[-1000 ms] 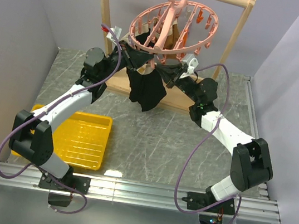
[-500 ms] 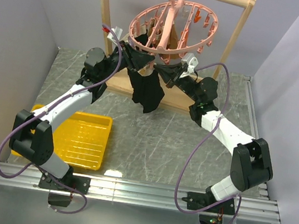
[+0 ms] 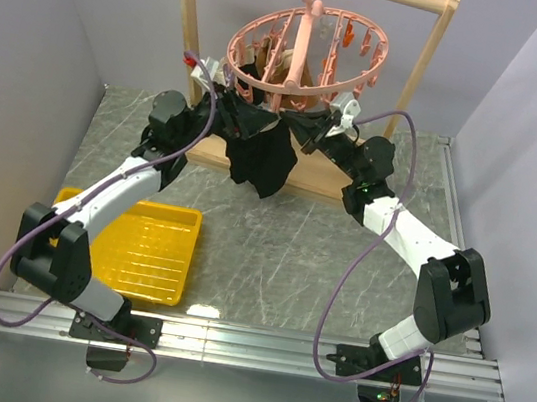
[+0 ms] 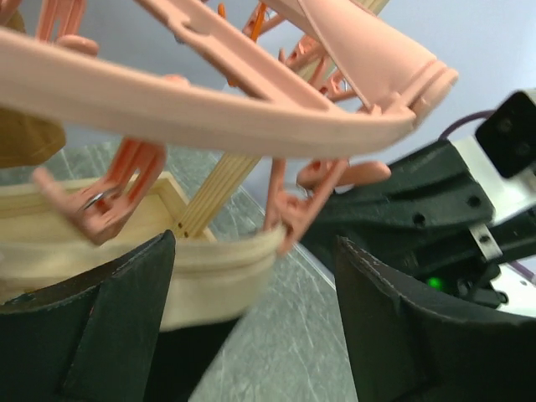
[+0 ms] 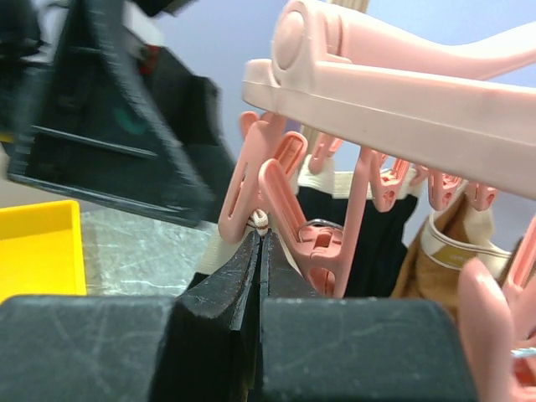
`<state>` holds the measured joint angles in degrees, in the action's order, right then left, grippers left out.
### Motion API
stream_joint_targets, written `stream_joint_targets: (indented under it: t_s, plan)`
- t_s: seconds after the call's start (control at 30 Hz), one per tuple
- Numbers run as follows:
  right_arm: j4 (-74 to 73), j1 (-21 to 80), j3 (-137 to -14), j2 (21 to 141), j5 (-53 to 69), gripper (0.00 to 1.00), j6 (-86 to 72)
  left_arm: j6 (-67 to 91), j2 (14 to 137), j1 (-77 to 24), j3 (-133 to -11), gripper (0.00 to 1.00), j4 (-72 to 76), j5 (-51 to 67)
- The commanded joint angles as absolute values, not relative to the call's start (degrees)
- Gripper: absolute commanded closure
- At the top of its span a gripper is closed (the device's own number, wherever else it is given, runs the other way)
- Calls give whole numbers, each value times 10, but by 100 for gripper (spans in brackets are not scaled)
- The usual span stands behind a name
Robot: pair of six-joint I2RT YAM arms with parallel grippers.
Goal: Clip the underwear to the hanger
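The salmon-pink hanger (image 3: pixel 242 54) hangs from the wooden rack, with its ring (image 4: pixel 167 105) close above both wrists. The underwear (image 3: pixel 264 160) dangles black below the ring, between the two grippers. Its pale tan waistband (image 4: pixel 209 268) stretches across the left wrist view, and a peg (image 4: pixel 289 213) sits on its right end. My left gripper (image 4: pixel 254 243) is open, its fingers wide apart on either side of the band and touching nothing. My right gripper (image 5: pixel 260 239) is shut, pinching a fold of waistband right under a peg (image 5: pixel 251 184).
The light wooden rack (image 3: pixel 190 17) stands behind the hanger on a wooden base. Another dark garment with a cream band (image 5: pixel 368 226) and a brown one (image 5: pixel 435 268) hang from other pegs. A yellow tray (image 3: pixel 155 250) lies at the near left.
My left gripper has opened from nearly shut to wide. The hanger ring has swung up a little and the underwear hangs wider than a moment ago. The right gripper stays shut in place.
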<state>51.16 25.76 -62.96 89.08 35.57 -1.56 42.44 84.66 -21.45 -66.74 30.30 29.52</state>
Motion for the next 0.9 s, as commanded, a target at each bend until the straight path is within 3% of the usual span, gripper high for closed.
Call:
stream_joint_targets:
  t_s: [0.0, 0.17, 0.23, 0.27, 0.43, 0.57, 0.67, 0.87]
  plan:
    - [518, 244, -645, 873, 345, 100, -6, 397, 781, -209, -653, 20, 299, 316]
    - [491, 228, -632, 863, 346, 100, -5, 353, 728, -198, -628, 16, 241, 302]
    - [481, 217, -628, 858, 346, 100, -5, 338, 711, -192, -628, 9, 211, 298]
    - [469, 213, -626, 855, 346, 100, -5, 332, 705, -188, -626, 1, 187, 295]
    - [418, 191, -623, 839, 338, 100, -5, 277, 667, -168, -621, 1, 98, 266]
    - [358, 178, -618, 819, 339, 82, -5, 245, 657, -152, -635, 1, 17, 242]
    - [322, 174, -599, 782, 331, 62, 10, 221, 662, -143, -650, 1, -46, 222]
    - [249, 166, -551, 708, 306, 47, 24, 191, 675, -139, -689, 1, -148, 187]
